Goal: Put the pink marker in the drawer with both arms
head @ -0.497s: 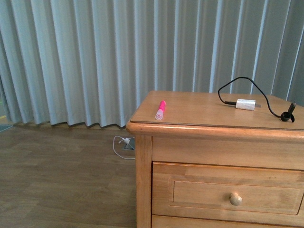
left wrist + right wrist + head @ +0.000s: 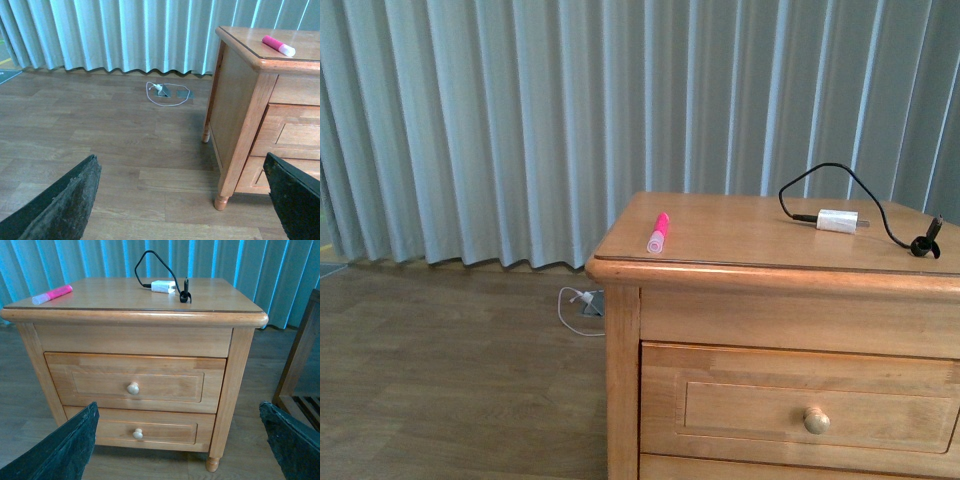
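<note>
The pink marker [image 2: 658, 232] lies on the wooden nightstand's top [image 2: 750, 235] near its left front corner, pale cap toward the front; it also shows in the left wrist view [image 2: 278, 45] and the right wrist view [image 2: 51, 294]. The drawer [image 2: 134, 382], the deeper upper one with a round pale knob [image 2: 132, 388], is shut; its front also shows in the front view [image 2: 800, 408]. My left gripper [image 2: 185, 205] is open over the floor, beside the nightstand. My right gripper [image 2: 180, 445] is open in front of the drawers, well back from them. Neither holds anything.
A white charger plug [image 2: 838, 220] with a black cable lies on the top toward the right. A shallower drawer [image 2: 142, 429] sits below the deeper one. A white cable and floor socket [image 2: 167, 93] lie by the curtain. A wooden frame [image 2: 300, 365] stands right of the nightstand.
</note>
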